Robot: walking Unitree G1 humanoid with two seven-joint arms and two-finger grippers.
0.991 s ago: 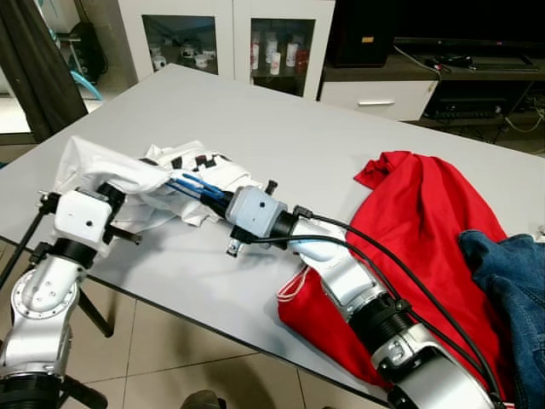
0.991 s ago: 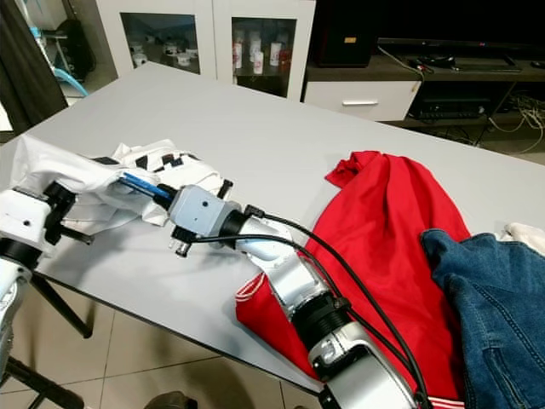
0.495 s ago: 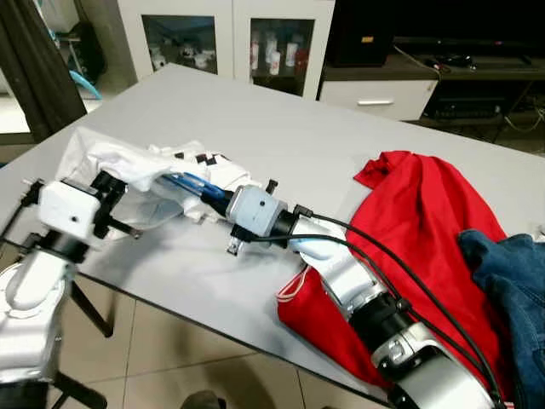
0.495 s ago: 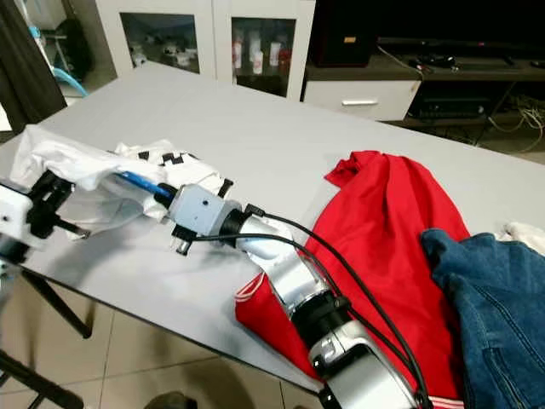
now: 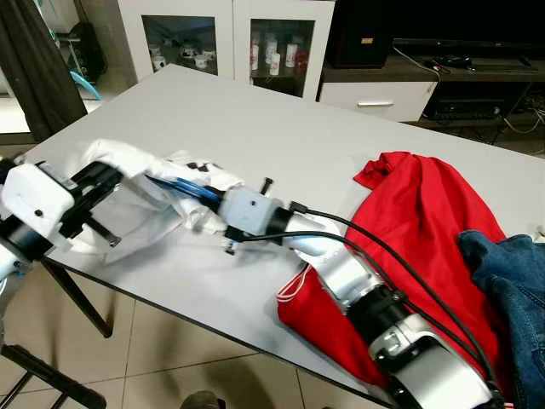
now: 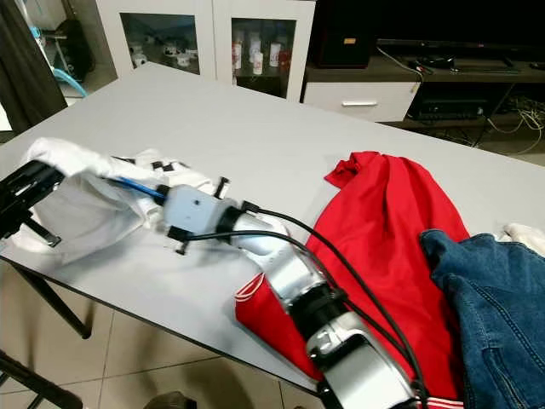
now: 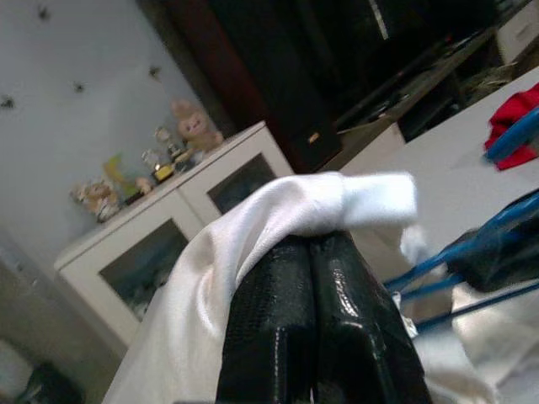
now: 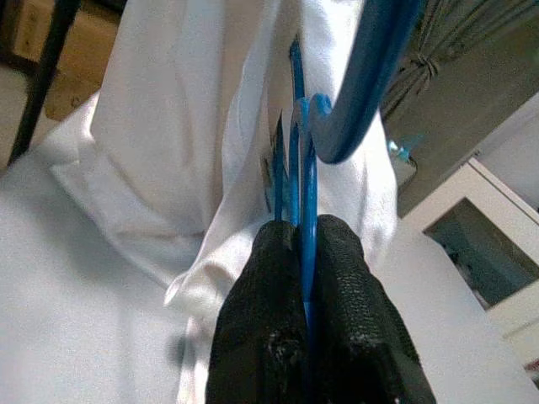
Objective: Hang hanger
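**Hanger pinched thin in the right jaws, shirt cloth in the left**

Blue plastic hanger: stiff, light and slick, so it probably handles best gripped on its flat bars near the neck, as here. The right gripper is clenched on those thin bars, which run straight out between its jaws, the hook curving just beyond the tips into the soft white shirt. That cloth is limp and will likely drag or slip. The left gripper is clamped on a fold of it, draped over its fingertips. Farther off, a red garment and blue denim jeans lie on the grey table.
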